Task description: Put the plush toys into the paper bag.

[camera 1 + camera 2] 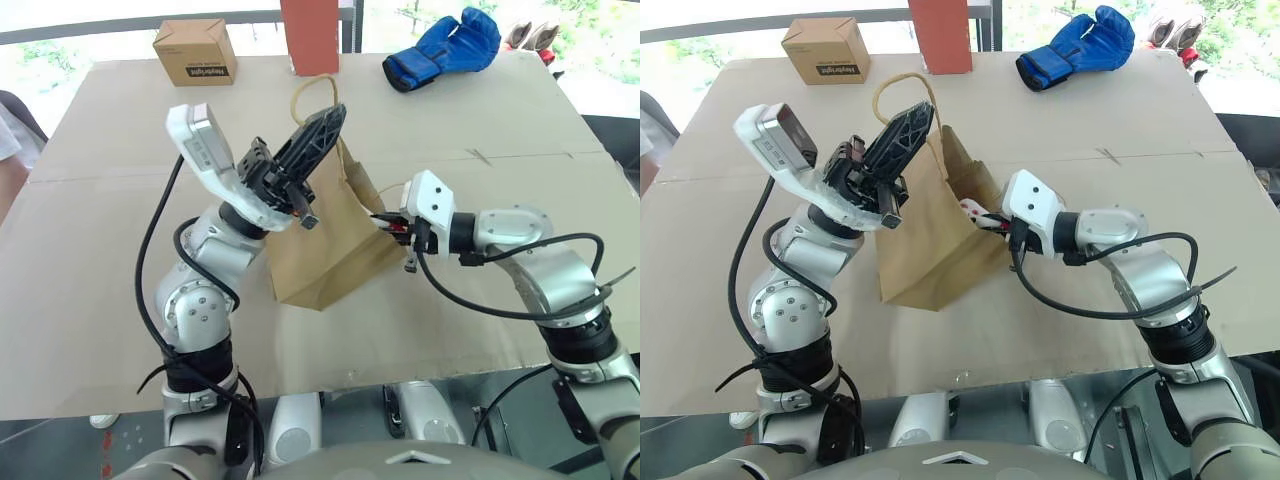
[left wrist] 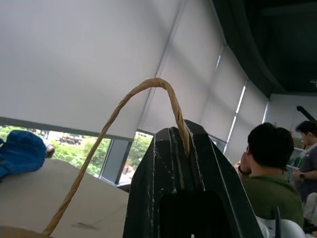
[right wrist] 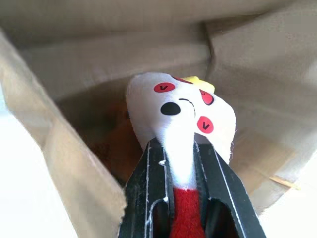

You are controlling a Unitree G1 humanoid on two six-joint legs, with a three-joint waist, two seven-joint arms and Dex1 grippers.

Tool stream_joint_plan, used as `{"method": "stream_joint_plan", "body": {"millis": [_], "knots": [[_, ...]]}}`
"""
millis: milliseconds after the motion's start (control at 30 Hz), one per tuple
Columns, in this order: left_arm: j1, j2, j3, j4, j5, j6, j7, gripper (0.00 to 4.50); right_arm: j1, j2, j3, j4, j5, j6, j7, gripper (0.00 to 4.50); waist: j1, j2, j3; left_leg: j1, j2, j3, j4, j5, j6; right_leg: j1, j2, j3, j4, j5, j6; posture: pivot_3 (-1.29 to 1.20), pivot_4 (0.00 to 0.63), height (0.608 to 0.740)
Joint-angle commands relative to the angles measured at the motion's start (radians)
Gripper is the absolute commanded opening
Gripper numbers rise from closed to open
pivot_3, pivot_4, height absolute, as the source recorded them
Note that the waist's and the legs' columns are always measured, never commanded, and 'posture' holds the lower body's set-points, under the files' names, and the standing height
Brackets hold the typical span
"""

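- My left gripper is raised above the table, its two black fingers clenched on one twine handle of the paper bag; the loop arcs up out of the fingertips and runs down to the bag's rim.
- The paper bag stands on the cardboard-covered table, leaning, with its mouth turned toward my right side.
- My right gripper points sideways into that mouth, pinched tight on the white cone-shaped plush toy. The fingers squeeze its narrow part, just above the red end.
- The toy's white head, with red spots and a small black mouth, is already inside the bag's opening, brown paper walls all around it.
- Something brownish sits deeper in the bag behind the toy; I cannot tell what it is.
- Near the table's far edge lie a blue padded glove and a small cardboard box, well apart from the bag.
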Motion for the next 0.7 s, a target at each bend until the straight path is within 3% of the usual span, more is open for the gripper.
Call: {"method": "stream_joint_plan", "body": {"millis": [33, 267, 500, 700], "knots": [[-0.022, 0.067, -0.002, 0.06, 0.049, -0.063, -0.129, 0.0, -0.007, 0.02, 0.032, -0.043, -0.017, 0.012, -0.047, 0.02, 0.001, 0.0, 0.0, 0.0, 0.0, 0.0, 0.0, 0.0, 0.0, 0.0, 0.0, 0.0, 0.0, 0.0, 0.0, 0.0, 0.15, 0.74], [-0.01, 0.127, 0.023, 0.109, 0.048, -0.091, -0.228, 0.0, -0.036, 0.081, 0.022, -0.013, -0.007, -0.02, -0.098, 0.02, 0.006, 0.0, 0.0, -0.001, -0.001, 0.001, 0.001, 0.0, 0.0, 0.0, -0.001, 0.0, -0.001, 0.0, 0.0, 0.0, 0.15, 0.74], [0.04, 0.148, 0.04, 0.053, 0.002, -0.073, -0.213, 0.0, -0.161, 0.135, 0.069, 0.2, -0.058, -0.152, -0.068, 0.02, 0.002, 0.0, 0.0, -0.001, 0.0, 0.0, 0.0, 0.0, 0.0, 0.0, -0.001, 0.0, 0.0, 0.0, 0.0, 0.0, 0.15, 0.74], [0.061, 0.166, 0.041, 0.037, 0.042, -0.094, -0.186, 0.0, -0.192, 0.123, 0.012, 0.192, 0.053, -0.118, 0.034, 0.02, 0.007, 0.0, 0.0, -0.001, 0.0, 0.0, 0.0, 0.0, 0.0, 0.0, -0.001, 0.0, -0.001, 0.0, 0.0, 0.0, 0.15, 0.74]]}}
